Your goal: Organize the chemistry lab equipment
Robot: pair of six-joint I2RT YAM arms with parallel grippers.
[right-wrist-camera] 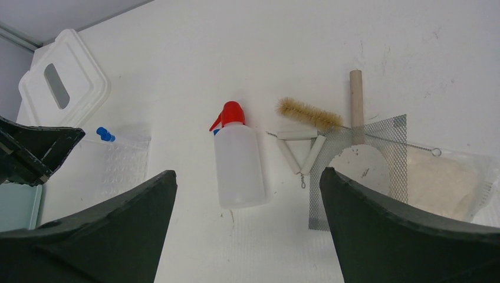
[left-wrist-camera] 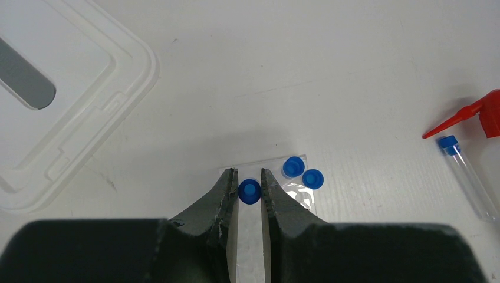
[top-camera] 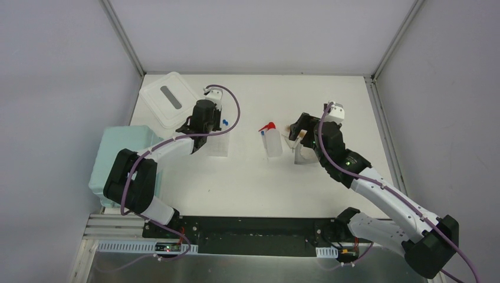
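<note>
Left wrist view: the left gripper (left-wrist-camera: 247, 173) is clamped on the blue cap of a small tube (left-wrist-camera: 249, 191) standing in the clear tube rack (left-wrist-camera: 301, 197), one finger against each side of the cap. Two more capped tubes (left-wrist-camera: 293, 167) stand in the rack just beside it. A loose tube (left-wrist-camera: 471, 180) lies on the table (left-wrist-camera: 295, 71) near the red spout (left-wrist-camera: 451, 121) of the white squeeze bottle (right-wrist-camera: 239, 168). The right gripper (right-wrist-camera: 247, 174) hangs to the right of the bottle, fingers spread wide and holding nothing. A bristle brush (right-wrist-camera: 309, 114), a wooden handle (right-wrist-camera: 356, 94) and wire mesh (right-wrist-camera: 377, 153) lie just right of the bottle.
</note>
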